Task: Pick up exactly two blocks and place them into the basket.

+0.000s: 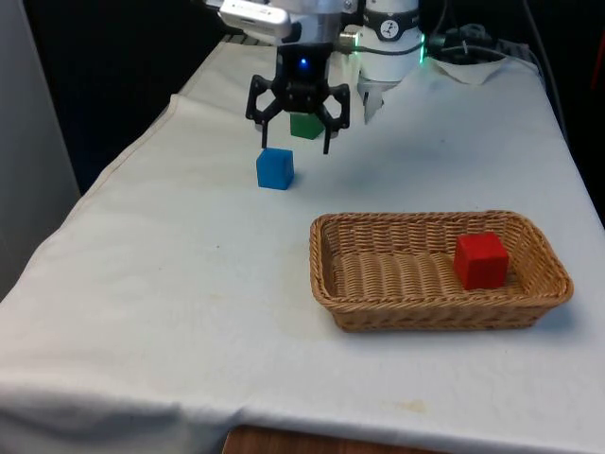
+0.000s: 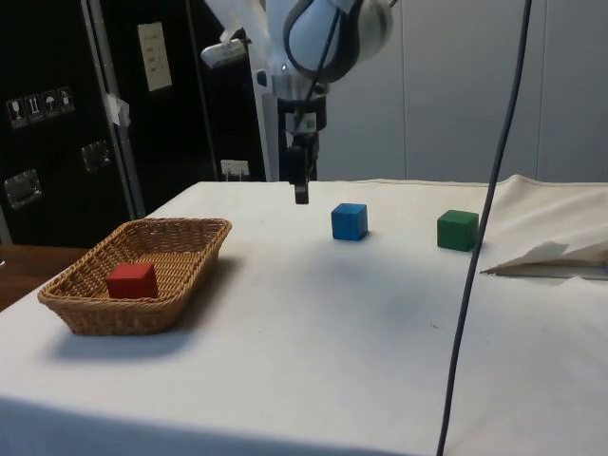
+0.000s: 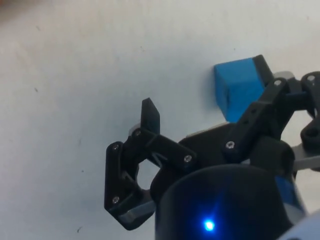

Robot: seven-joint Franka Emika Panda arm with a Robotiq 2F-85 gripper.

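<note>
End effector (image 1: 297,132) spread wide, empty, above desk (image 1: 170,284). Shift toward blue block (image 1: 275,168) at 7 o'clock, center over it, descend, then close.

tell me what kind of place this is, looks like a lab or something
Most likely a robotics lab or test room. A table under a white cloth holds only a staged set: a wicker basket with a red block, plus a blue block and a green block. Dark cabinets stand behind.
</note>
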